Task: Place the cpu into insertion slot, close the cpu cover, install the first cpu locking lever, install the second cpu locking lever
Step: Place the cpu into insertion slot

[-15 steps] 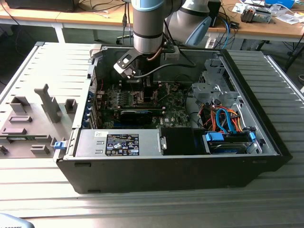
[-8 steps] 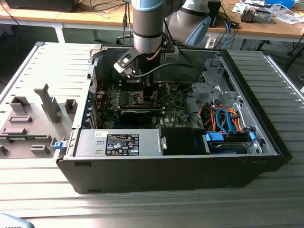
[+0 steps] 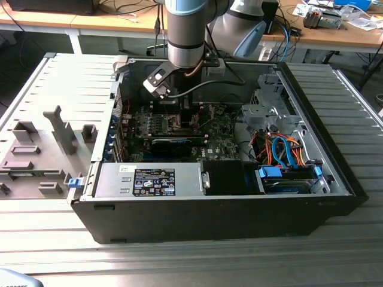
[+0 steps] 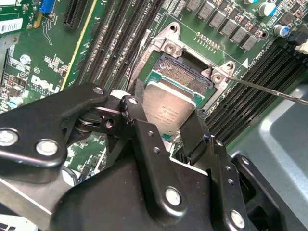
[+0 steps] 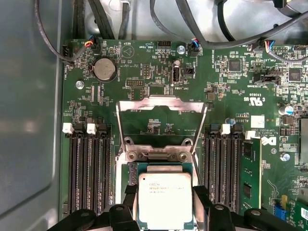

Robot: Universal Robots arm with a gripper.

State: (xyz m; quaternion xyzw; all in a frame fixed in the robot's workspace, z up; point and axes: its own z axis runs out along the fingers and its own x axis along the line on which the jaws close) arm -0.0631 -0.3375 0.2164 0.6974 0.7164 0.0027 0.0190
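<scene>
1. Pincer point(image 4: 166, 109) jaws are closed part-way onto the chip point(image 4: 169, 102). One black finger point(image 4: 194, 129) presses each of two opposite edges of the chip in both wrist views.
2. Chip lies flat with its silver top up, directly over the near part of the socket point(image 4: 185, 72). I cannot tell whether it rests in the socket or hangs just above it.
3. Socket's far part is bare, its dark grid of contacts showing past the chip.
4. Lever point(image 4: 269, 90), a thin metal rod, angles away from one socket corner.
5. Cover point(image 5: 161, 118) stands swung open at the socket's far edge in the first wrist view, and the green board point(image 5: 231, 86) shows through its window.
6. Memory slots point(image 5: 86, 168), long and black, run along both sides of the socket.
7. Coin battery point(image 5: 104, 70) sits on the board beyond the cover, well apart from the socket.
8. Arm point(image 3: 188, 30) reaches down into the open computer case point(image 3: 209, 221) right above the socket. The case lies on a ribbed grey desk point(image 3: 179, 263). A grey tray of holders point(image 3: 48, 143) is outside the case, to the exterior view's left of the socket.
</scene>
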